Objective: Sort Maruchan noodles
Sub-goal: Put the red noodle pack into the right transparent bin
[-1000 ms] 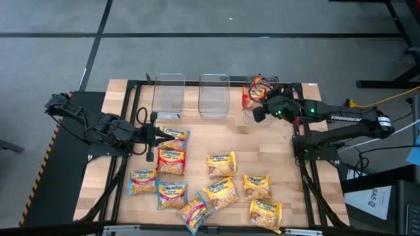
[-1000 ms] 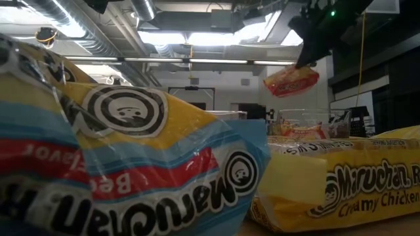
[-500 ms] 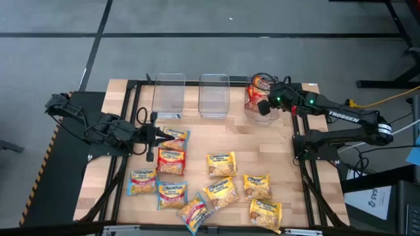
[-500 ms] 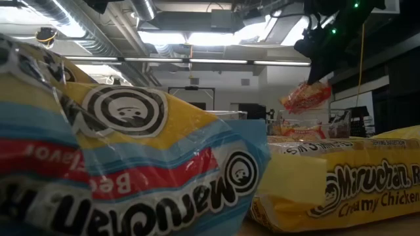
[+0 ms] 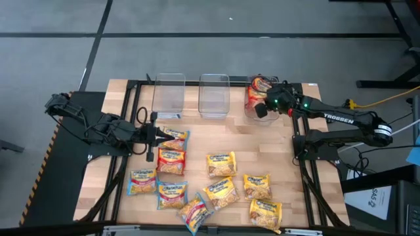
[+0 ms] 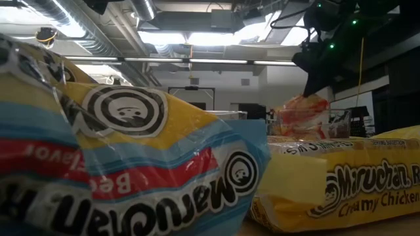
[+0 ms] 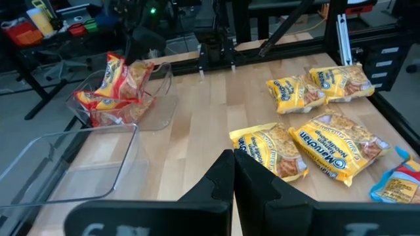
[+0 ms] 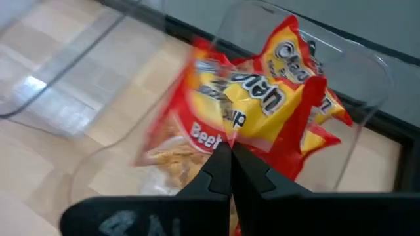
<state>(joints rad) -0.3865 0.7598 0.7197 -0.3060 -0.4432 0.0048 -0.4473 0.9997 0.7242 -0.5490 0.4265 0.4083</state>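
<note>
A red-trimmed Maruchan beef packet hangs upright in the rightmost clear bin, at the far right of the table. The right gripper is pinched shut on this packet's upper edge; in the right wrist view its two dark fingers meet with no gap around the wrapper. At least one more red-trimmed packet stands in the same bin, just behind the held one and touching it. In the low view the held packet sits inside the bin walls, directly below the right arm.

Two further clear bins stand in the same row along the far edge: the middle bin and the left bin.

The remaining packets lie flat on the near half of the table. On the right, yellow-trimmed packets form a loose group, near one another. On the left, blue-trimmed packets and a red-trimmed packet lie just beside each other.

The left gripper sits raised at the left side, beside a blue-trimmed packet. In the left wrist view its fingers are pressed together, with nothing between them.
</note>
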